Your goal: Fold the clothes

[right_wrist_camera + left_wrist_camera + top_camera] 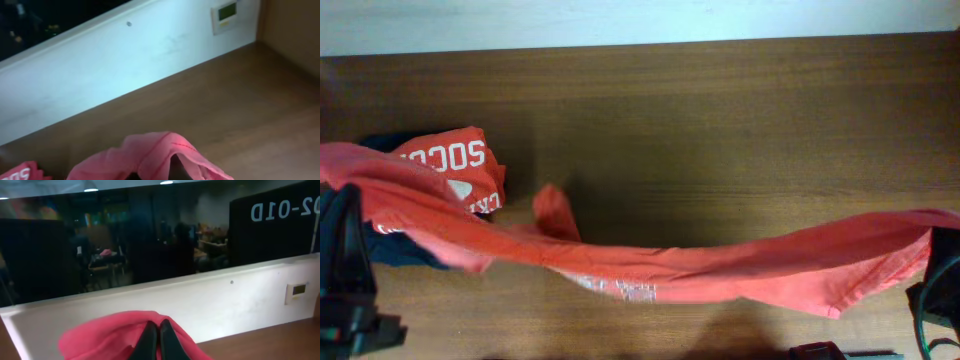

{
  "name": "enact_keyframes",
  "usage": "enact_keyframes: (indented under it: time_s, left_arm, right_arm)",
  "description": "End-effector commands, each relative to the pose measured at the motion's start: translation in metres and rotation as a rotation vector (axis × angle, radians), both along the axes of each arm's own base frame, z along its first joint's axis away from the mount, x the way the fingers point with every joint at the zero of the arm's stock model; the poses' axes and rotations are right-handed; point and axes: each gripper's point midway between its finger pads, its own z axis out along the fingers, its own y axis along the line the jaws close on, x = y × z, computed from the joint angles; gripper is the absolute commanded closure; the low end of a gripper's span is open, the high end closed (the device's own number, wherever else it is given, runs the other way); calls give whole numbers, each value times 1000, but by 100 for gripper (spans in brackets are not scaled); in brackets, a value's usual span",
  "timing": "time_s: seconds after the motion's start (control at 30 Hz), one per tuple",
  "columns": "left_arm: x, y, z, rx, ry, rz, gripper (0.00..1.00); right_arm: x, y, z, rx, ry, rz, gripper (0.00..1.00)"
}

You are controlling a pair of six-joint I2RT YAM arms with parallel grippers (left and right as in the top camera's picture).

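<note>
Our left gripper [159,341] at nine o'clock and right gripper [154,173] at three each pinch shut on the orange shirt [720,265], strung sagging between them over the table [720,120]. Its slack end could drag the printed red shirt [450,160] at ten o'clock.

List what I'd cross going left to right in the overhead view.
In order: left hand, SOCCER shirt, sagging middle of the T-shirt, right hand.

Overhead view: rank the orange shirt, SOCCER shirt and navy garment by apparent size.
1. orange shirt, stretched wide
2. SOCCER shirt, partly covered
3. navy garment, mostly covered, so its true size is unsure
</note>
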Motion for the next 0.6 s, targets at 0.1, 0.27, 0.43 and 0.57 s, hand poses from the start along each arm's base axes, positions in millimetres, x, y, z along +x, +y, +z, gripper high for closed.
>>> enact_keyframes:
  time_s: [0.1,0.27,0.43,0.57]
  left_arm:
    - [95,-13,-28,46,164,-6,99]
    - [211,-28,-96,75,397,-9,99]
    - [322,-46,-196,95,610,-39,99]
    - [383,-54,-263,104,687,-40,98]
  right_arm:
    - [24,-18,-6,-27,63,-125,96]
    - [79,-19,-44,-83,258,-160,96]
    - [174,-17,-109,-155,501,-195,91]
    - [255,-28,-180,-173,634,-230,82]
